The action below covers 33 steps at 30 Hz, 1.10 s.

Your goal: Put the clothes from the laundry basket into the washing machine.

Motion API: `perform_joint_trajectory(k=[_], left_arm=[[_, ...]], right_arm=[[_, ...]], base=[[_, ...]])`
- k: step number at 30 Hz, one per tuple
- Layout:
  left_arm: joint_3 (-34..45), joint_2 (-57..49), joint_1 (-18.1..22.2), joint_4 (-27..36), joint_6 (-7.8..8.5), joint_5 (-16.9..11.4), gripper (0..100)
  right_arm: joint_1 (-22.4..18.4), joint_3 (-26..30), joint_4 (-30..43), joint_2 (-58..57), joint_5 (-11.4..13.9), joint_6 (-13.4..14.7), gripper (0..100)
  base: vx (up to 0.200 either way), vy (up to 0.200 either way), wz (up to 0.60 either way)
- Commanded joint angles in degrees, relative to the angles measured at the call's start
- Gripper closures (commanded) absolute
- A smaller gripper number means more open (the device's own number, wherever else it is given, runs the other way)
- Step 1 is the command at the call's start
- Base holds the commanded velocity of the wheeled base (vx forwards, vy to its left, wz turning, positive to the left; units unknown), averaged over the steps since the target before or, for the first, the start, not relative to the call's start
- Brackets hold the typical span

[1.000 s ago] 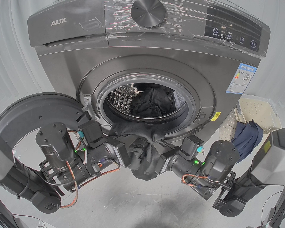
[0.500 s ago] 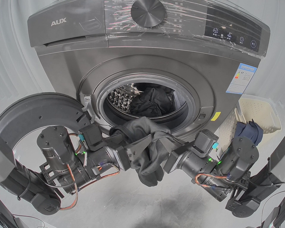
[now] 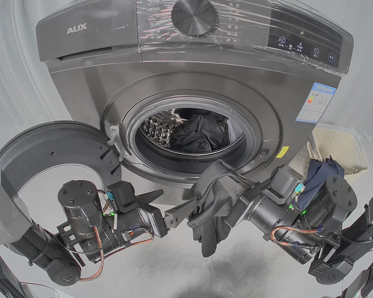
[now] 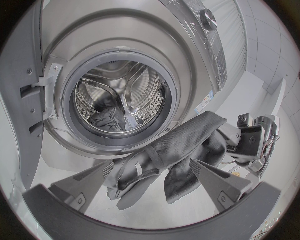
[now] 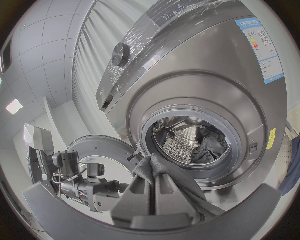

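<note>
Two grippers out front: my right gripper (image 5: 153, 190) is clamped tight on the dark garment (image 3: 211, 205), dangling just below the washing machine's (image 3: 194, 77) open mouth, while my left gripper (image 3: 178, 196) gapes empty beside it, perhaps brushing the cloth.

dark garment (image 3: 211, 201): hangs crumpled before open washing machine (image 3: 97, 89) | black clothes (image 3: 198, 134): inside it

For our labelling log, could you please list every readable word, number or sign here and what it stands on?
Brand lettering, top left of the washing machine: legible, left unquoted.
Characters beside the dial: blurred under film.
Control panel icons: too small.
Blue energy label: too small.
Yellow sticker: unreadable.
</note>
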Motion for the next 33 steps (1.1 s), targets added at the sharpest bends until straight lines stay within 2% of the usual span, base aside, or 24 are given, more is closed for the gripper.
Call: perform_joint_trajectory(k=[1,9,14,16,20,24,28,33], left_arm=[[0.5,3.0,0.1,-0.7,0.15,0.3,0],[2.4,8.0,2.4,-5.4,0.59,0.5,0],[3.1,9.8,3.6,-5.8,0.68,0.5,0],[3.0,11.2,4.2,-5.8,0.85,0.5,0],[2.2,13.2,4.6,-5.8,1.55,0.5,0],[0.2,17.3,4.8,-6.2,2.96,1.1,0],[-3.0,21.8,5.5,-7.5,3.93,2.6,0],[-6.2,25.5,5.5,-7.6,4.37,3.2,0]], right_arm=[[0.6,0.9,0.0,-1.3,0.0,0.0,100],[0.6,2.2,0.1,-3.6,0.1,-0.1,100],[0.6,3.4,0.0,-4.2,0.4,0.0,100],[0.6,3.6,-0.1,-4.5,1.5,0.0,100],[0.6,4.0,-0.8,-4.5,2.7,0.1,100],[1.0,4.8,-1.8,-4.2,4.9,0.1,100],[2.5,4.1,-1.9,-3.5,5.0,0.1,100],[3.3,3.8,-1.9,-2.1,4.9,0.0,100]], base=[[0.0,0.0,0.0],[0.0,0.0,0.0],[0.0,0.0,0.0],[0.0,0.0,0.0],[0.0,0.0,0.0],[0.0,0.0,0.0],[0.0,0.0,0.0],[0.0,0.0,0.0]])
